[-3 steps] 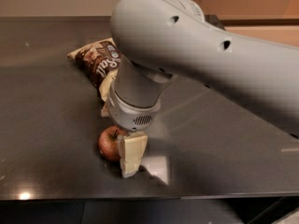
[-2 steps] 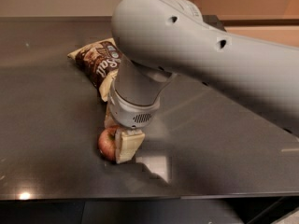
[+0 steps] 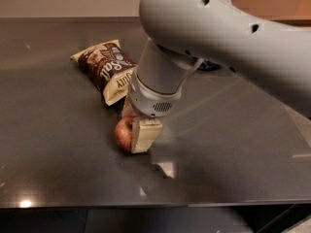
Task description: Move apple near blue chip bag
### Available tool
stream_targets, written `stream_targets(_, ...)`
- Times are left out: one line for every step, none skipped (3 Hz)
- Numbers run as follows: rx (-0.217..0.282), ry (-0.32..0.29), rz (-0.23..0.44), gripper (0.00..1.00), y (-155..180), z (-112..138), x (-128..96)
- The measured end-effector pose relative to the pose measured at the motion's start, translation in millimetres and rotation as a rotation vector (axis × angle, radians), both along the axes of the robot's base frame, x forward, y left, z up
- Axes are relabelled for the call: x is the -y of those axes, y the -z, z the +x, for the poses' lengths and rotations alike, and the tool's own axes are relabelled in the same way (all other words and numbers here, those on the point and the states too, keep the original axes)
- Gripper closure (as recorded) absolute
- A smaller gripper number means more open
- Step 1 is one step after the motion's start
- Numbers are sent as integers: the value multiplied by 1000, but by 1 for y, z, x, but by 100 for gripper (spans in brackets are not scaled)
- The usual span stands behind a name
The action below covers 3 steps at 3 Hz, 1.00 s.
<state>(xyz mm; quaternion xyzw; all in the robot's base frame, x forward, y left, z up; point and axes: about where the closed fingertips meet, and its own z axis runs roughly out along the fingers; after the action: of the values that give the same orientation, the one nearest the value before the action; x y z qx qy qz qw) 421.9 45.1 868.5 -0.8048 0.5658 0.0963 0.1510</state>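
While the brown chip bag (image 3: 104, 68) is lying toward the table's (image 3: 43, 144) ten o'clock, its long axis running from ten to four, the apple (image 3: 124, 134) is sitting just past that bag's near corner, close but apart. The end effector (image 3: 135, 132) is standing over the fruit from above, its pale fingers (image 3: 146, 136) pressing in from the apple's four o'clock and twelve o'clock sides, so it is gripping the apple. The fruit is resting on the table.

From here a dark blue sliver, seemingly the blue chip bag (image 3: 212, 65), is peeking out behind the arm (image 3: 233, 38) at about two o'clock, well apart and mostly hidden. The carry is therefore looking like a diagonal toward two o'clock, away from the brown bag. Bare table is stretching out at three o'clock, while the near edge is running close by at six.
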Motion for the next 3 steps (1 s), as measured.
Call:
stream_targets(-8, 132, 37, 100, -31, 28, 39)
stream_targets(-10, 296, 77, 100, -56, 67, 89)
stream_targets(-12, 434, 132, 100, -71, 110, 134)
